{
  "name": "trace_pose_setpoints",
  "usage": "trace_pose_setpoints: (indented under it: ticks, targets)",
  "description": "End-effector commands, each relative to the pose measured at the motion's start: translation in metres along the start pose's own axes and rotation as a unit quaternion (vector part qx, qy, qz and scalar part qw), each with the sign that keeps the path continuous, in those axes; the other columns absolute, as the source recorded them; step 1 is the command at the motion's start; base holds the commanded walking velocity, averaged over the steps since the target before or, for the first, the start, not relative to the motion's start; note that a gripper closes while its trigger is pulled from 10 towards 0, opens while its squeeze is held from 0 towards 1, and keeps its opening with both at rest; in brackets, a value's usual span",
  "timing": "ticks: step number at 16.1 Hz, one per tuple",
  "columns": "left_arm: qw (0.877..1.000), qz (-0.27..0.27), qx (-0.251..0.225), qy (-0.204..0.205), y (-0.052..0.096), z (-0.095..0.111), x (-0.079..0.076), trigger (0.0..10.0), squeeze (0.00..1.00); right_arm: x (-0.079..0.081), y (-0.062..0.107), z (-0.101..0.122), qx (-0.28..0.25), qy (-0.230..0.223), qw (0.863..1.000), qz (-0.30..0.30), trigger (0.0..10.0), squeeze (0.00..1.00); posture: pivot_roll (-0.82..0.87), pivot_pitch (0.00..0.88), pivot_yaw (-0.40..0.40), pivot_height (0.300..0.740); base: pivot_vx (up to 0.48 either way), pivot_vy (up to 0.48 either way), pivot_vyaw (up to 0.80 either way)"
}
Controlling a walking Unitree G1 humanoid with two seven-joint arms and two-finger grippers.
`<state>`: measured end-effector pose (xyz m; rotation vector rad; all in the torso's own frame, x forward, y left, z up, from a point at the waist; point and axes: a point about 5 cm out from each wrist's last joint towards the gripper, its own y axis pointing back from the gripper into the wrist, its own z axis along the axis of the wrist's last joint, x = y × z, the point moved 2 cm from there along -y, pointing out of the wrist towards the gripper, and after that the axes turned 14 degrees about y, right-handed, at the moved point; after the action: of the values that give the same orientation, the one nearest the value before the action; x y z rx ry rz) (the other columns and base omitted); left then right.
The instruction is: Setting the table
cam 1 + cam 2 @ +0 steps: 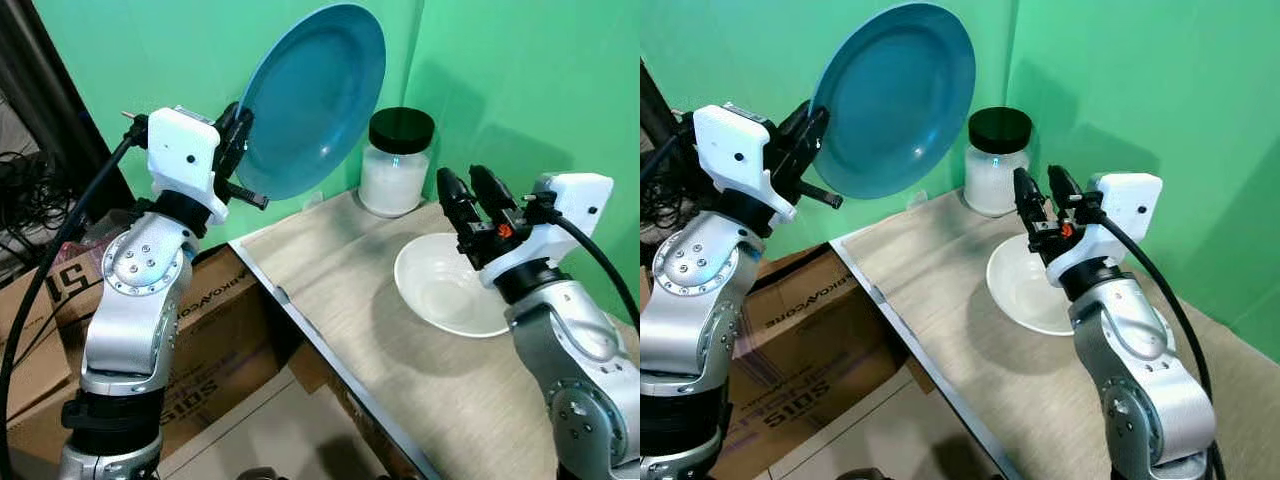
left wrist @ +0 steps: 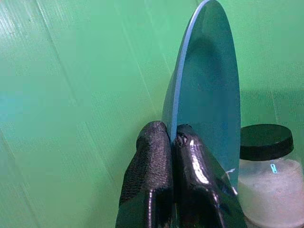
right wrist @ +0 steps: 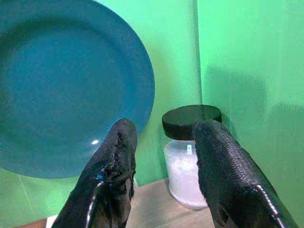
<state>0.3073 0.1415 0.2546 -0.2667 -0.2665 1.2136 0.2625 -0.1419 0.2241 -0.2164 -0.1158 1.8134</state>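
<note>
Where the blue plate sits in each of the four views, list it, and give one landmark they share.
Left eye view: blue plate top centre, tilted on edge, rim pinched by the left gripper.
Right eye view: plate top left of centre.
Left wrist view: seen nearly edge-on, rising from the shut fingers.
Right wrist view: fills the upper left, beyond the open right gripper.
Shared landmark: the black-lidded jar of white powder, beside the plate.
</note>
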Motion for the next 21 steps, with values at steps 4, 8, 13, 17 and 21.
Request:
trace_pose_setpoints:
  ticks: [4,8,13,17,21]
  targets:
    - [1.000,0.003,-0.027,-0.015,-0.0030,0.0123,0.0027,10.0,0.00,0.0011,-0.0025,0.0016,-0.009,0.001,1.000,-0.001,10.0,0.00,0.06,0.000,0.034,0.740,-0.261,0.000,0.00]
    - [0.999,0.007,-0.028,-0.020,-0.0025,0.0125,0.0041,10.0,0.00,0.0018,-0.0023,-0.0006,-0.008,-0.001,1.000,0.003,10.0,0.00,0.06,0.000,0.032,0.740,-0.336,0.000,0.00]
    - [0.999,0.004,-0.030,-0.027,-0.0031,0.0132,0.0035,10.0,0.00,0.0009,-0.0023,-0.0013,-0.009,-0.002,1.000,0.005,10.0,0.00,0.07,0.000,0.029,0.740,-0.330,0.000,0.00]
    - [0.999,-0.006,-0.030,-0.030,-0.0033,0.0136,0.0016,10.0,0.00,0.0020,-0.0013,-0.0016,-0.011,-0.001,1.000,0.006,10.0,0.00,0.06,0.000,0.028,0.740,-0.210,0.000,0.00]
    - [0.999,0.023,-0.030,-0.024,-0.0074,0.0093,0.0007,10.0,0.00,0.0022,0.0005,-0.0040,-0.004,0.001,1.000,0.003,10.0,0.00,0.05,0.000,0.033,0.740,0.000,0.000,-0.17]
